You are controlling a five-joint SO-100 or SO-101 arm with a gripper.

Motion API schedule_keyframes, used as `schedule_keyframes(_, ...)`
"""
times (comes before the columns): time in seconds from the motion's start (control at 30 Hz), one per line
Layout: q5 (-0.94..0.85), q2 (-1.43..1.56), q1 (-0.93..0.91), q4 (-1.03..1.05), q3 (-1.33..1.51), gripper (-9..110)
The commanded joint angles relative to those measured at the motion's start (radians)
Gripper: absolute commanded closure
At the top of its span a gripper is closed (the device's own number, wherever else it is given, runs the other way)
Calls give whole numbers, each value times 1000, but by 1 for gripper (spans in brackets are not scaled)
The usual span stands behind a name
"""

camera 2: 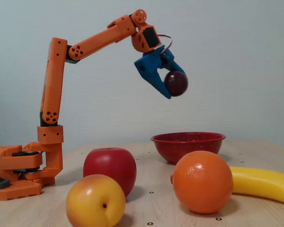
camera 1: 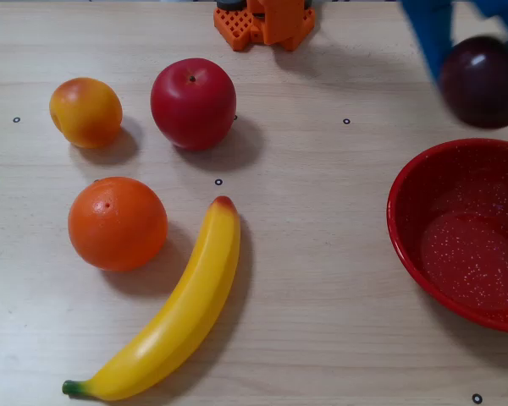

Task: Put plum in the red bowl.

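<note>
Plum (camera 2: 175, 83) sits pinched between the blue fingers of my gripper (camera 2: 172, 90), carried high in the air with nothing under it but open space; the fixed view shows both fingers closed against the fruit's sides. In the overhead view the plum (camera 1: 483, 81) shows at the top right corner, with the blue fingers blurred beside it and partly cut by the frame edge.

What I care about now is where the red bowl (camera 2: 188, 140) lies from the load. In the overhead view the bowl's rim (camera 1: 404, 182) starts just below the plum, and the bowl's middle lies lower in the picture than the fruit and slightly to its right. In the fixed view the plum hangs well above the bowl, a little left of its centre. So I judge the plum is at the bowl's far edge as seen from above, not yet squarely over the speckled floor.

My next input should carry the fruit toward the bowl's centre, then bring it down before I release. Dropping from this height risks a bounce out over the rim, since the fruit is round and glossy.

The apple (camera 1: 193, 103), orange (camera 1: 117, 222), banana (camera 1: 174, 312) and small yellow-orange fruit (camera 1: 85, 112) lie well apart to the left and are out of my path.
</note>
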State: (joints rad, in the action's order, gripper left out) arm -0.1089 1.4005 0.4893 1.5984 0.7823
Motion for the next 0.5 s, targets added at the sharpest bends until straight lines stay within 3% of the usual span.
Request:
schedule_keyframes(0.0, 20, 80, 41, 15, -117, 102)
schedule_keyframes(0.47, -123, -233, 112, -69, -225, 102)
